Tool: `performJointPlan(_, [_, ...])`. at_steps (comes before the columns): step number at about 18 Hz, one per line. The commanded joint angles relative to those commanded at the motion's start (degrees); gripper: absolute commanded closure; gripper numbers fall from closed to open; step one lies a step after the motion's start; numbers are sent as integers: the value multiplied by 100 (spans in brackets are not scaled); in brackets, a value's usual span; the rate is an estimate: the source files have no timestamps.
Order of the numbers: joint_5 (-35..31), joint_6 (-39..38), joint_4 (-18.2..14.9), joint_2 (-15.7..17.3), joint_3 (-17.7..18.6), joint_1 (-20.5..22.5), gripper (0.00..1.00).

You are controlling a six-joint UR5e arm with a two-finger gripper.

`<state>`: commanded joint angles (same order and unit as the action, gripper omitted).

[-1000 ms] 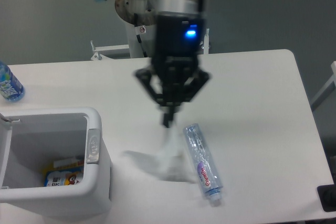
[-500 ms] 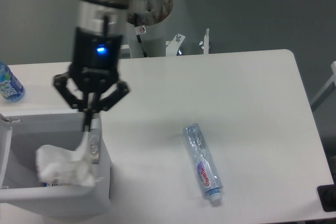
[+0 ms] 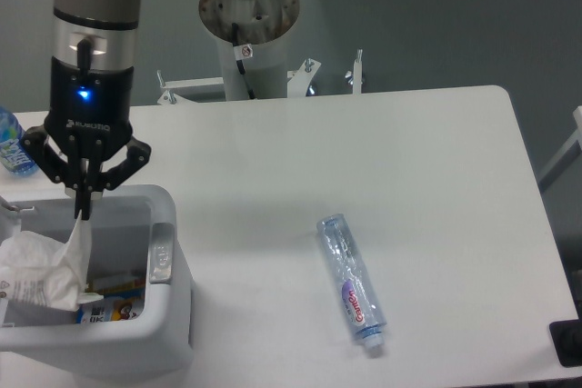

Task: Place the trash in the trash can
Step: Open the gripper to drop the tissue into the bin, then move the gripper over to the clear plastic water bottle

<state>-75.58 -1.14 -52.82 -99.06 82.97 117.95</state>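
White and flat, the bench point(image 3: 409, 179) is seen from above against a grey floor. At the far left edge, part of an upright blue-labelled plastic bottle point(image 3: 13, 147) is visible, well apart from the work. Below it, the large white rectangular plastic trash can point(image 3: 168, 306) with its grey oval latch point(image 3: 161, 252) is shown open, some colourful packaging point(image 3: 114, 302) lying at its bottom. The crumpled white paper wrapper point(image 3: 41, 265) is now hung inside the can's mouth, pinched at its top corner between the closed fingers of the black two-finger pincer point(image 3: 84, 209). A second ago the wrapper was being lifted off the bench beside the bottle; half a second ago it was carried over the can's near wall. Since then it has been brought further left, over the opening, so only the release is judged to remain for this piece. To the right, the clear crushed plastic bottle point(image 3: 352, 283) with red-and-white label and pale blue cap is left lying on its side on the bench, untouched, and is judged to be the item still outstanding.
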Motion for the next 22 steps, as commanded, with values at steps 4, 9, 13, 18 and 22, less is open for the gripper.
performJointPlan(4, [-526,0,-44,45,-79,0,0])
performJointPlan(9, [-1117,299,-97,106,-62,9,0])
performJointPlan(13, [-1475,299,-88,89,-105,114,0])
performJointPlan(18, [-2083,447,-184,54,-202,1052,0])
performJointPlan(22, [-2084,939,-1008,-157,-737,1853,0])
